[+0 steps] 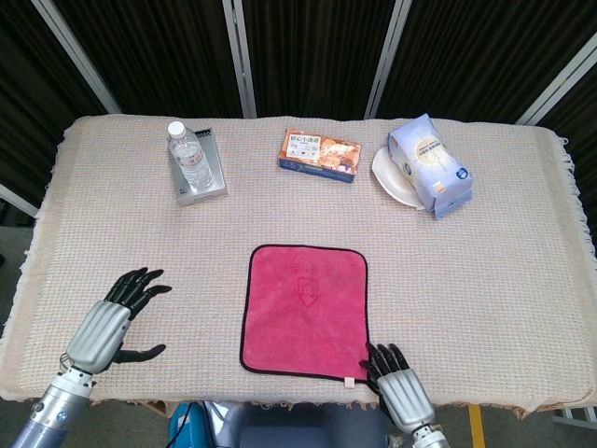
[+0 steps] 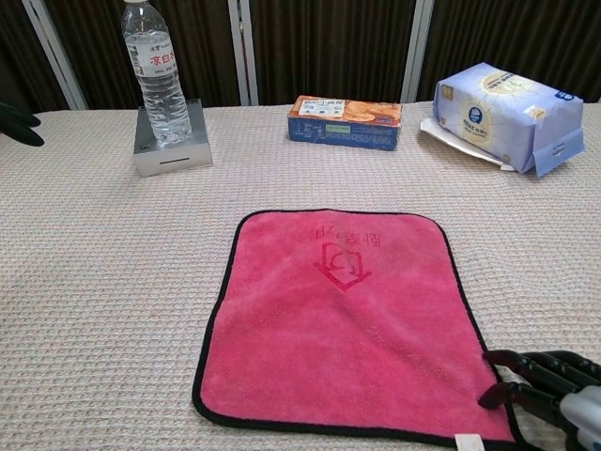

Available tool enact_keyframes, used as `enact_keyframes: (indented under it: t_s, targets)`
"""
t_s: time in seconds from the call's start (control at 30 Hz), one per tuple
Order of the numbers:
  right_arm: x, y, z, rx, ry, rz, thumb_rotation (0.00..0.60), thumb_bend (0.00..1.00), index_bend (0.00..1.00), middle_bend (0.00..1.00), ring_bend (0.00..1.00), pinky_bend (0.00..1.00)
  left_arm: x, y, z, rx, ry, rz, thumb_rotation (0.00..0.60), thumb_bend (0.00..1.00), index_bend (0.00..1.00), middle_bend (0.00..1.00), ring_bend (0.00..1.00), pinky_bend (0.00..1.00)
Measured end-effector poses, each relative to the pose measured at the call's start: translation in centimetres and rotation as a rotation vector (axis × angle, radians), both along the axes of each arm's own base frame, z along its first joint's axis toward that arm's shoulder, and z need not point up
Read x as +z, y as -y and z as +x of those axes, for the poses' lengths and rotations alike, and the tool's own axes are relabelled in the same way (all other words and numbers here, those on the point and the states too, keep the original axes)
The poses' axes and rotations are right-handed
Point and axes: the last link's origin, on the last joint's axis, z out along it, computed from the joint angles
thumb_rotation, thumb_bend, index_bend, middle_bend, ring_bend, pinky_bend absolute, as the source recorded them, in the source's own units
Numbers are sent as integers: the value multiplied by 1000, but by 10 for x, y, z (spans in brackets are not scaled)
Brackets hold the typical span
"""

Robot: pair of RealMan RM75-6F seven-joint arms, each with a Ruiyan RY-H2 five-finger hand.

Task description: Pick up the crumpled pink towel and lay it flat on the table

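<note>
Towel: pink towel [image 1: 305,310] with a black border lies spread flat in the lower middle of the head view, a small white tag at its lower right corner.
Right hand: right hand [image 1: 396,379] sits at the bottom edge of the frame, just right of that corner; dark fingertips [image 2: 507,376] reach the towel's edge, slightly apart, and I cannot tell whether they pinch the cloth.
Left hand: left hand [image 1: 119,315] hovers at the lower left, fingers spread and empty, well apart from the towel.
Bench: bench [image 1: 485,280] is covered in beige woven cloth.
Far row: water bottle [image 1: 191,157] upright on a grey box [image 1: 201,179] at upper left; snack box [image 1: 321,154] at upper middle; tissue pack [image 1: 431,164] on a white plate [image 1: 387,177] at upper right.
</note>
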Motion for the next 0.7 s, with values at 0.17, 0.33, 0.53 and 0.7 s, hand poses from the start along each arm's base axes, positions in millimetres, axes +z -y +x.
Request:
enact_keyframes:
  t_s: [0.17, 0.33, 0.53, 0.7]
  targets:
    - [2, 3, -4, -16, -8, -8, 600, 1000, 290, 0, 0, 0, 0, 0, 0, -2, 0, -1, 600, 47, 193, 60, 0, 17]
    - [3, 4, -8, -26, -14, -12, 600, 1000, 290, 0, 0, 0, -1, 0, 0, -1, -2, -3, 600, 47, 193, 60, 0, 17]
    - [4, 4, -7, -25, -9, -11, 600, 1000, 275, 0, 0, 0, 0, 0, 1, 0, 0, -1, 600, 47, 193, 60, 0, 17]
    - [5, 1, -4, -13, 7, 1, 600, 794, 53, 0, 0, 0, 0, 0, 0, 1, 1, 0, 600, 47, 193, 60, 0, 17]
